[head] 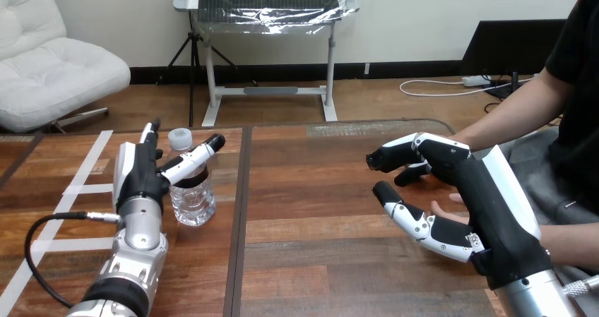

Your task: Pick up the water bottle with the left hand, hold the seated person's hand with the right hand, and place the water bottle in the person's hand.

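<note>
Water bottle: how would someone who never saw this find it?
Look at the left half of the wooden table. The water bottle stands upright there, beside the robot's left hand. It is clear with a pale cap, the only see-through thing on the table.

Water bottle (192, 198) stands left on the table (318, 190), person's hand (445, 208) right.

You see a clear, ribbed plastic water bottle (194, 202) on a softly shiny wood-grain surface (318, 190), and glossy white shells over matt black plastic on the left hand (141, 176) and right hand (480, 190), above brushed silver metal forearms (141, 236).
</note>
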Action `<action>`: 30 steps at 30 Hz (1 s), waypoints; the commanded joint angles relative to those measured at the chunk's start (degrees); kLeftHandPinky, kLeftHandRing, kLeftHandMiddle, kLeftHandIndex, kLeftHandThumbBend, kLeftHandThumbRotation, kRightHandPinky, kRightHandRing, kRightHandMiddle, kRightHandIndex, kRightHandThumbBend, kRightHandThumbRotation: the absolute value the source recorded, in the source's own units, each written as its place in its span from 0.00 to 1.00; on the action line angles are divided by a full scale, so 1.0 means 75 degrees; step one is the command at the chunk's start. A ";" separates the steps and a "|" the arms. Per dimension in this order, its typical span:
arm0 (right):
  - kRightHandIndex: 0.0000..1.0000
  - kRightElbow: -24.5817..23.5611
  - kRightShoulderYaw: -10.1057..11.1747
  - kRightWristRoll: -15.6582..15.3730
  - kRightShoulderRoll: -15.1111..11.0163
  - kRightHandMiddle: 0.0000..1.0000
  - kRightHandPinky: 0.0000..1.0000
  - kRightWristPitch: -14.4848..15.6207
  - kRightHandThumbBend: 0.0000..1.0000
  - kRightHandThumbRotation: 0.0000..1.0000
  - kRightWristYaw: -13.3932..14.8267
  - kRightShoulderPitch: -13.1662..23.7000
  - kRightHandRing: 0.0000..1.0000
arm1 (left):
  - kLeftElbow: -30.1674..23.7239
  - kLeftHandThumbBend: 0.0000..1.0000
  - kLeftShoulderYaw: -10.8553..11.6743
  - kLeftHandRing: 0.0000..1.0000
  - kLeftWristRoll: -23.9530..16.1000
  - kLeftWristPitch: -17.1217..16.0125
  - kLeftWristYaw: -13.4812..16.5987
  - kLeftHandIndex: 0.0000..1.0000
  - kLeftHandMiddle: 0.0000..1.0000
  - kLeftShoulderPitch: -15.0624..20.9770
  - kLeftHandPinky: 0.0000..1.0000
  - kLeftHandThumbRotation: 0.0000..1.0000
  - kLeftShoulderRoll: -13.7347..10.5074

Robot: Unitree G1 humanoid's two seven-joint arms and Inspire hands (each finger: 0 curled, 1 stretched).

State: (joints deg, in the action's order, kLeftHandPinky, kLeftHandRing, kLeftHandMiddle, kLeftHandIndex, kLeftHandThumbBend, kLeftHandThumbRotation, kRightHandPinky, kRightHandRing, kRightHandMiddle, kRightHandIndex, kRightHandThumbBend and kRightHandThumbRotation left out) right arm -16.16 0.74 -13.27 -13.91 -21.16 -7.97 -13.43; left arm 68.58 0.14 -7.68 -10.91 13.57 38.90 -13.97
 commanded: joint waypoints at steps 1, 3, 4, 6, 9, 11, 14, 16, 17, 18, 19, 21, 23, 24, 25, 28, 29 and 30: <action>0.59 -0.0432 0.0044 0.0084 -0.0076 0.63 0.55 0.0069 0.41 0.00 -0.0030 0.0179 0.65 | -0.0009 0.97 -0.0062 0.92 -0.0097 0.0128 -0.0160 0.95 0.97 0.0718 0.80 0.53 0.0046; 0.59 -0.0444 0.0040 0.0078 -0.0076 0.63 0.55 0.0073 0.41 0.00 -0.0027 0.0169 0.65 | -0.0016 0.99 -0.0024 0.91 -0.0050 0.0170 -0.0227 0.95 0.97 0.0735 0.79 0.52 0.0073; 0.59 -0.0447 0.0038 0.0076 -0.0075 0.63 0.55 0.0068 0.41 0.00 -0.0024 0.0163 0.65 | -0.0022 0.99 -0.0009 0.91 -0.0031 0.0178 -0.0262 0.95 0.97 0.0737 0.79 0.52 0.0084; 0.59 -0.0463 0.0037 0.0065 -0.0076 0.63 0.55 0.0081 0.41 0.00 -0.0020 0.0150 0.65 | -0.0029 0.99 0.0014 0.91 -0.0002 0.0201 -0.0339 0.95 0.96 0.0745 0.79 0.52 0.0103; 0.59 -0.0501 0.0036 0.0057 -0.0082 0.63 0.55 0.0121 0.41 0.00 -0.0029 0.0129 0.66 | -0.0034 1.00 -0.0005 0.92 -0.0029 0.0292 -0.0429 0.95 0.97 0.0771 0.80 0.51 0.0112; 0.59 -0.0519 0.0037 0.0065 -0.0089 0.63 0.55 0.0141 0.41 0.00 -0.0040 0.0119 0.66 | -0.0037 1.00 -0.0043 0.92 -0.0079 0.0381 -0.0461 0.95 0.97 0.0794 0.80 0.52 0.0109; 0.59 -0.0554 0.0030 0.0085 -0.0081 0.63 0.56 0.0183 0.41 0.00 -0.0051 0.0094 0.66 | -0.0027 1.00 -0.0048 0.93 -0.0092 0.0488 -0.0511 0.95 0.97 0.0830 0.81 0.52 0.0123; 0.59 -0.0576 0.0035 0.0060 -0.0080 0.63 0.56 0.0214 0.41 0.00 -0.0042 0.0081 0.66 | -0.0022 1.00 -0.0064 0.93 -0.0114 0.0497 -0.0531 0.95 0.97 0.0831 0.81 0.53 0.0128; 0.59 -0.0584 0.0036 0.0052 -0.0080 0.63 0.56 0.0225 0.41 0.00 -0.0039 0.0076 0.66 | -0.0023 1.00 -0.0068 0.93 -0.0120 0.0500 -0.0537 0.95 0.97 0.0830 0.81 0.53 0.0129; 0.59 -0.0585 0.0038 0.0045 -0.0086 0.63 0.56 0.0226 0.41 0.00 -0.0039 0.0080 0.66 | -0.0032 1.00 -0.0094 0.93 -0.0146 0.0526 -0.0556 0.95 0.97 0.0832 0.81 0.53 0.0128; 0.59 -0.0588 0.0039 0.0042 -0.0091 0.63 0.57 0.0224 0.41 0.00 -0.0040 0.0079 0.66 | -0.0042 1.00 -0.0112 0.93 -0.0163 0.0548 -0.0570 0.95 0.97 0.0832 0.82 0.53 0.0126; 0.59 -0.0580 0.0041 0.0044 -0.0102 0.63 0.57 0.0210 0.41 0.00 -0.0042 0.0085 0.66 | -0.0044 1.00 -0.0132 0.93 -0.0183 0.0574 -0.0596 0.95 0.97 0.0829 0.82 0.53 0.0126; 0.59 -0.0569 0.0044 0.0049 -0.0111 0.63 0.57 0.0196 0.41 0.00 -0.0043 0.0092 0.66 | -0.0035 1.00 -0.0133 0.93 -0.0189 0.0582 -0.0613 0.95 0.97 0.0825 0.82 0.53 0.0128; 0.59 -0.0552 0.0045 0.0052 -0.0112 0.63 0.57 0.0180 0.41 0.00 -0.0038 0.0098 0.66 | -0.0026 1.00 -0.0151 0.93 -0.0214 0.0587 -0.0614 0.95 0.97 0.0824 0.82 0.53 0.0127; 0.59 -0.0542 0.0045 0.0053 -0.0111 0.63 0.57 0.0170 0.41 0.00 -0.0034 0.0102 0.66 | -0.0021 1.00 -0.0163 0.93 -0.0232 0.0590 -0.0613 0.95 0.97 0.0823 0.82 0.53 0.0126; 0.59 -0.0522 0.0048 0.0066 -0.0119 0.63 0.57 0.0149 0.41 0.00 -0.0037 0.0115 0.66 | -0.0011 1.00 -0.0185 0.93 -0.0281 0.0602 -0.0607 0.95 0.97 0.0816 0.82 0.53 0.0128; 0.59 -0.0520 0.0049 0.0070 -0.0121 0.63 0.57 0.0146 0.41 0.00 -0.0039 0.0117 0.66 | -0.0009 1.00 -0.0186 0.93 -0.0293 0.0604 -0.0605 0.95 0.97 0.0814 0.82 0.53 0.0129; 0.59 -0.0532 0.0048 0.0059 -0.0115 0.63 0.57 0.0160 0.41 0.00 -0.0032 0.0114 0.65 | -0.0005 1.00 -0.0192 0.93 -0.0310 0.0618 -0.0598 0.95 0.97 0.0812 0.82 0.53 0.0132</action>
State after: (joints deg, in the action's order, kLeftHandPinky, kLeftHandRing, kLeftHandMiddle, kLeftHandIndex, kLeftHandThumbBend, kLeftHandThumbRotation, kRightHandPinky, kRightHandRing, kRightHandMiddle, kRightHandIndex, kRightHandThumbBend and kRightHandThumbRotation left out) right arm -17.88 0.73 -13.34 -13.99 -19.53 -8.04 -14.30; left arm 68.61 -0.33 -8.94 -6.51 9.20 40.82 -12.98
